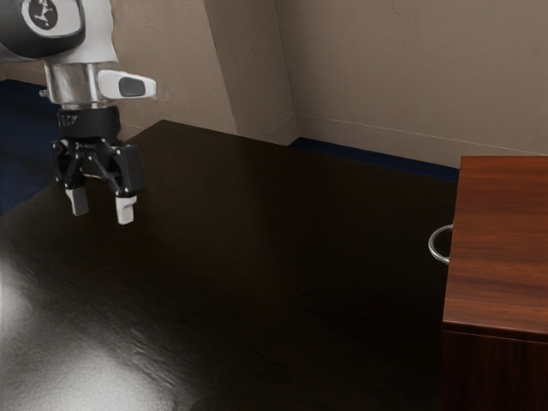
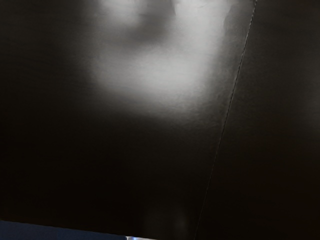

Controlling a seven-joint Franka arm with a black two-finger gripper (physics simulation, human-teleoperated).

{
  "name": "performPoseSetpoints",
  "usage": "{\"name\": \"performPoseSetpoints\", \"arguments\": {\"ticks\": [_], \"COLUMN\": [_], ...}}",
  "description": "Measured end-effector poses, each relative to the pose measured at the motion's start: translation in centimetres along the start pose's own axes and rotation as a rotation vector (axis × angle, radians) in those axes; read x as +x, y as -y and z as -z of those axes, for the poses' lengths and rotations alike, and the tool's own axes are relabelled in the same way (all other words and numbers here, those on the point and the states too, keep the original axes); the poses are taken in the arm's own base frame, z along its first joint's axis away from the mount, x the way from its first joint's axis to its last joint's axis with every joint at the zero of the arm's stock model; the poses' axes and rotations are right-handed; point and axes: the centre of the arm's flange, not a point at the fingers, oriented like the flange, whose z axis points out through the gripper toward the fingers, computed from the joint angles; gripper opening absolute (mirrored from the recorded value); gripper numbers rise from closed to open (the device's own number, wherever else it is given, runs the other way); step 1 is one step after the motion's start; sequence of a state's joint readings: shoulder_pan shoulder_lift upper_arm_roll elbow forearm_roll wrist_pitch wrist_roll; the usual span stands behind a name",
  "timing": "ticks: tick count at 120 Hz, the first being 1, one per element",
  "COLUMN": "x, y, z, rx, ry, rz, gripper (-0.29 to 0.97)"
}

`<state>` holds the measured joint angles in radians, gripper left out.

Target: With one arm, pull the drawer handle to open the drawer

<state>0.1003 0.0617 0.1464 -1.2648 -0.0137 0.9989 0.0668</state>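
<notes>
Hovering above the dark table (image 1: 257, 274), hand (image 1: 102, 209) spread and empty; drawer handle (image 1: 431, 245) well apart

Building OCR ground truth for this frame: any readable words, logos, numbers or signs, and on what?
No readable text in either view.
Arm's round black cap: white emblem, too small to read as letters.
Gripper, wooden cabinet, ring handle, table: no markings.
</notes>
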Motion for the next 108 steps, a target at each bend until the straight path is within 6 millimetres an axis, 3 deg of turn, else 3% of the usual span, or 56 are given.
{"name": "performPoseSetpoints", "arguments": {"ticks": [6,13,33,46,56,62,70,90,100,108], "x": [0.8,1.5,2.4,-4.8,-10.3,-13.5,-15.9,-16.5,-15.2,-12.3], "y": [1.8,2.3,-1.1,-3.1,-4.2,-3.7,-2.9,-3.8,-3.6,-3.6], "z": [0.6,1.2,3.0,11.4,14.1,15.0,15.3,14.7,14.0,12.0], "rx": [-0.005,0.000,0.028,0.045,0.044,0.041,0.041,0.047,0.036,0.018], "ry": [-0.076,-0.146,-0.277,-0.509,-0.585,-0.607,-0.606,-0.559,-0.522,-0.445], "rz": [0.023,0.020,-0.068,-0.119,-0.163,-0.165,-0.156,-0.197,-0.203,-0.213], "gripper": [0.68,0.68,0.68,0.68,0.68,0.68,0.68,0.68,0.68,0.68]}}
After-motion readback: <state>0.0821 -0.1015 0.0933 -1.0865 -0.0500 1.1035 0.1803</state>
